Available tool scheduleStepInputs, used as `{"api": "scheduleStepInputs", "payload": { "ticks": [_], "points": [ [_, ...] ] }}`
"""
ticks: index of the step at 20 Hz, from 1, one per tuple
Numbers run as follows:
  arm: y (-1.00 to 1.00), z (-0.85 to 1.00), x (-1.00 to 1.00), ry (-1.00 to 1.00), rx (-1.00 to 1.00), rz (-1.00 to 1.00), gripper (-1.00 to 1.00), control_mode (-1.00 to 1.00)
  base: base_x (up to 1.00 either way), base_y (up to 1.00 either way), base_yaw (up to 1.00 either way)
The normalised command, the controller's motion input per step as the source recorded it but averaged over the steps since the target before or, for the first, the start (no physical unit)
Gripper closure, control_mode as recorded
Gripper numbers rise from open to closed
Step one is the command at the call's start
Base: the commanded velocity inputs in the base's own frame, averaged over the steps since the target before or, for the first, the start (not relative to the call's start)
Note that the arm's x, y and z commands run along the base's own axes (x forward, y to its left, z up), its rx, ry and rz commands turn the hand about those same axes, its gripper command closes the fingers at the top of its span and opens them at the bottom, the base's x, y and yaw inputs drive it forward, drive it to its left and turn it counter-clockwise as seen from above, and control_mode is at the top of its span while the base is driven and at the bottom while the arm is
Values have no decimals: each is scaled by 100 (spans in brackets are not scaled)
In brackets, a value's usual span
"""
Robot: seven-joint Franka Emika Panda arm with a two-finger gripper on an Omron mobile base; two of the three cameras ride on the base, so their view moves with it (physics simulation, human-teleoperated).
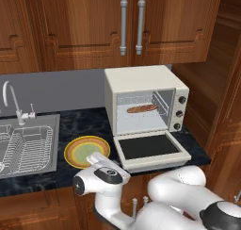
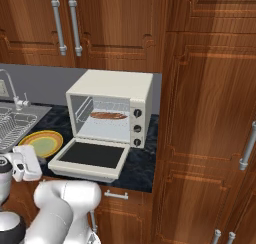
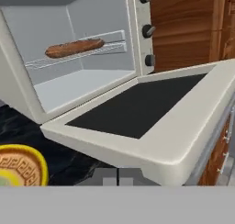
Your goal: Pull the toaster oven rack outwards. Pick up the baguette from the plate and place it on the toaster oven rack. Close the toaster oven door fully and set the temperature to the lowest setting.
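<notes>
The cream toaster oven (image 1: 141, 78) (image 2: 115, 85) stands on the dark counter. Its door (image 1: 149, 146) (image 2: 92, 155) (image 3: 137, 108) lies folded down flat, dark glass facing up. The brown baguette (image 1: 142, 109) (image 2: 108, 115) (image 3: 73, 47) rests on the wire rack (image 3: 82, 57) inside the cavity. Left of the door sits the plate (image 1: 70, 153) (image 2: 30, 138) (image 3: 20, 163), yellow-rimmed and bare. My gripper (image 3: 118, 178) is shut on nothing, its tips pressed together just beside the door's left edge, near the front corner. The white hand (image 1: 96, 159) hovers at the counter's edge, between plate and door.
Three knobs (image 1: 180, 113) (image 2: 136, 129) (image 3: 148, 31) run down the oven's right panel. A sink with a wire drying basket (image 1: 26, 146) and faucet (image 1: 14, 102) lies to the left. Wooden cabinets (image 1: 124, 24) hang above, and a tall cabinet (image 2: 210, 113) closes the right.
</notes>
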Motion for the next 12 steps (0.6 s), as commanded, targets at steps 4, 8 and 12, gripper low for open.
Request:
{"api": "scheduleStepInputs", "payload": {
  "ticks": [4, 8, 12],
  "points": [
    [4, -42, 1, 0, -10, -15, 100, -100, 0, 0, 0],
    [4, -44, 2, 0, -6, -15, 100, -100, 0, 0, 0],
    [1, -27, 0, -2, 0, -13, 100, -100, 0, 0, 0]
  ]
}}
